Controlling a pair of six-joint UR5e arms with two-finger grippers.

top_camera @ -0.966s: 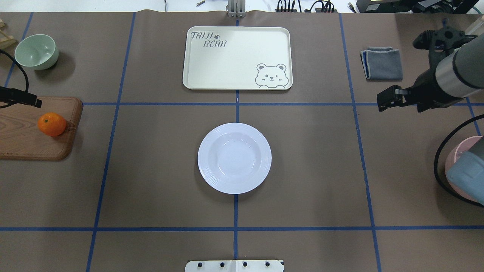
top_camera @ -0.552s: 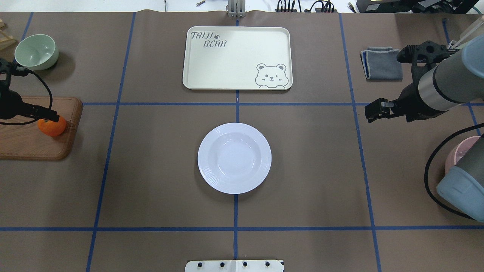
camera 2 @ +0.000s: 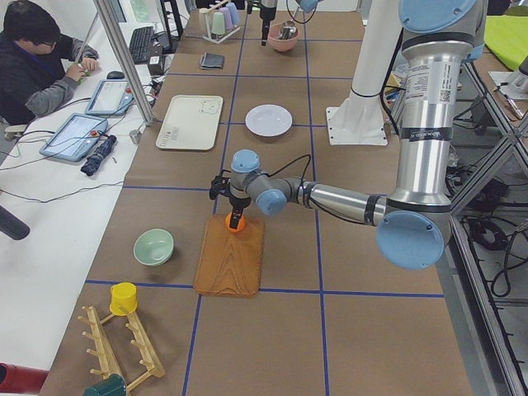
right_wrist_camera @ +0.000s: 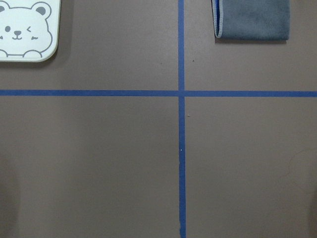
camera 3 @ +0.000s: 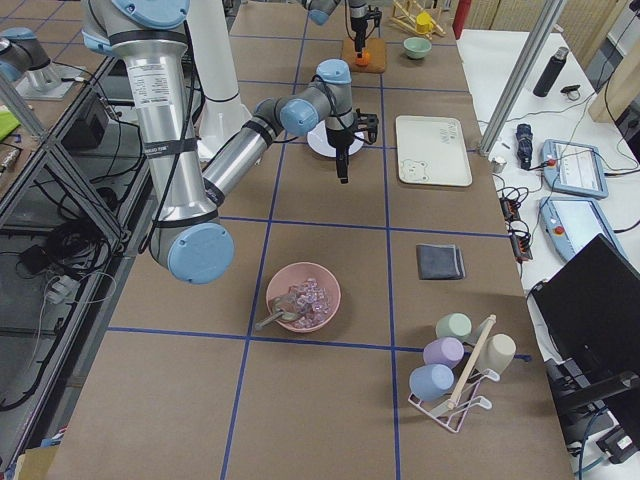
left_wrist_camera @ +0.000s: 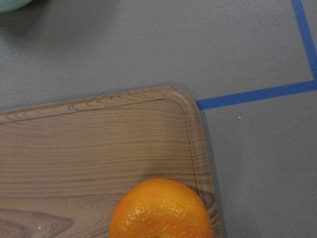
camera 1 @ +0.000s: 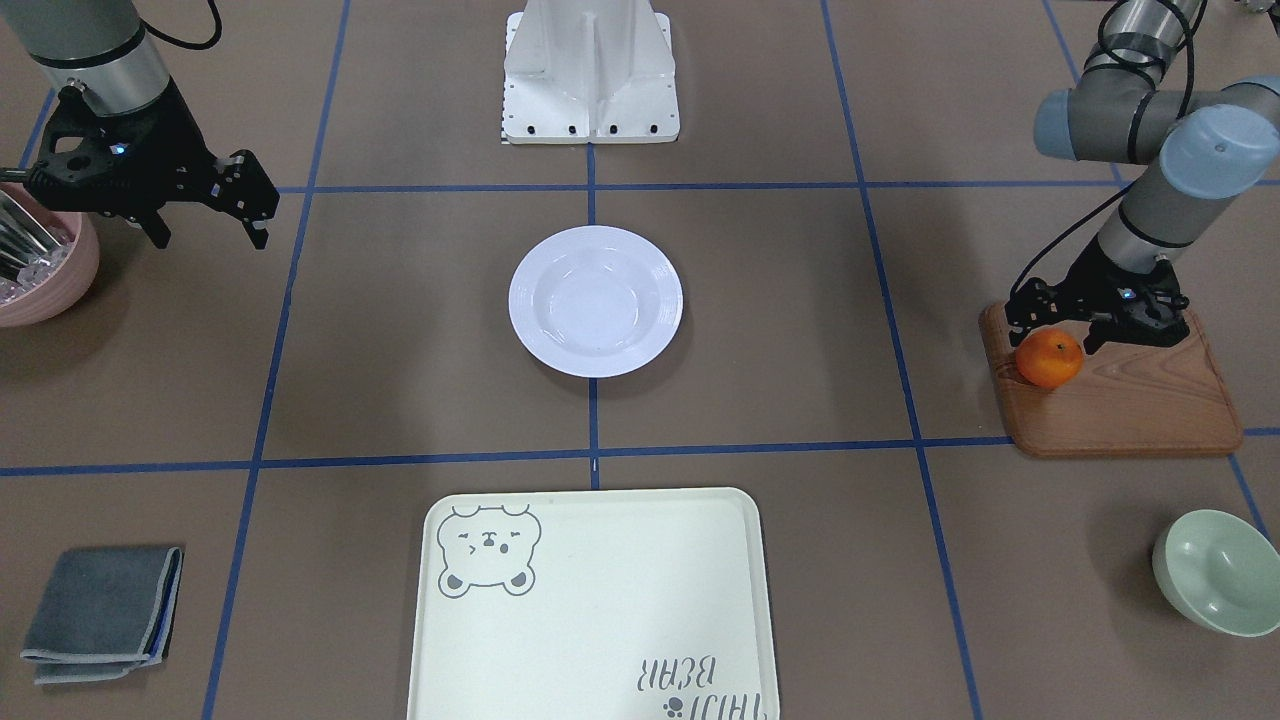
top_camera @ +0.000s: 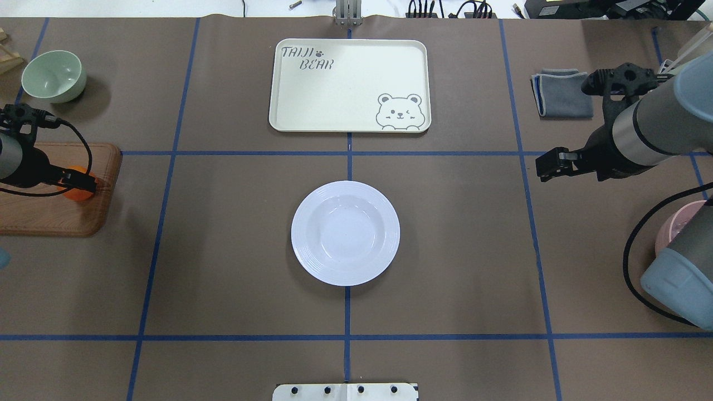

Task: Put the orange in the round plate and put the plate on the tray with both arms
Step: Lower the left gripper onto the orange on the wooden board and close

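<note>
Overhead view, left edge: left gripper [top_camera: 78, 181], jaws open, sits over the orange [top_camera: 81, 193] at the right end of the board [top_camera: 50, 214]; cannot tell if they touch. Centre: plate [top_camera: 345, 233] on the tabletop. Upper centre: tray [top_camera: 345, 89], apart from the plate. Right: right gripper [top_camera: 548, 164], jaws open, above the tabletop.

In the overhead view the left gripper [top_camera: 78, 182] covers most of the orange [top_camera: 78, 194]; only a thin part of the fruit shows. Whether the fingers touch it, I cannot tell. In the left wrist view the lower edge cuts the orange, and the green bowl [left_wrist_camera: 12, 4] is only a sliver in the corner. The right arm [top_camera: 677, 278] hides much of the pink bowl [top_camera: 677, 220]. The front-facing view cuts the tray [camera 1: 600, 620] at its bottom edge.
</note>
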